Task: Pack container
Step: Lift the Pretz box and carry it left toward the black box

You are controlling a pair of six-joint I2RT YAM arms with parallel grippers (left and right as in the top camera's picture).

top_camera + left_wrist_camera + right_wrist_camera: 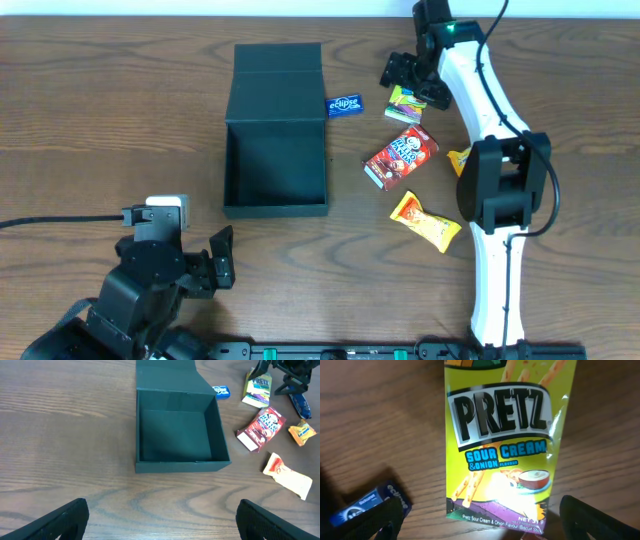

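Container: dark teal-black box (277,160) near the middle of the table (100,120), its flap lid (277,70) folded back flat on the far side. The interior is bare in both the overhead and left wrist views.

Loose items: six snack packets, all on the table on the right arm's side of the container.
- blue Eclipse packet (344,104): just beside the container's wall, near the hinge.
- Pretz packet (406,103): beyond the Eclipse packet.
- red packet (400,158): nearer the robot than the Pretz packet.
- orange-yellow packet (425,220): nearest the robot of the six.
- small yellow packet (459,158): partly hidden by the right arm.
- dark blue packet: by the right gripper.

Right gripper (412,84): poised over the Pretz packet with jaws spread wide and nothing between them. In the right wrist view one finger shows at each lower corner, with the packet's lower end lying between. Whether the fingertips touch the table cannot be told.

Left gripper (221,258): jaws equally wide and empty, near the robot's edge of the table and well apart from the container, which its camera faces.

Progress: packing has not begun — the container is open and ready, but nothing is inside.

Step in hand (judged): a grasp of the Pretz packet, not yet closed.

Remaining (judged): every packet has to be lifted and placed inside, and then probably the lid brought over.
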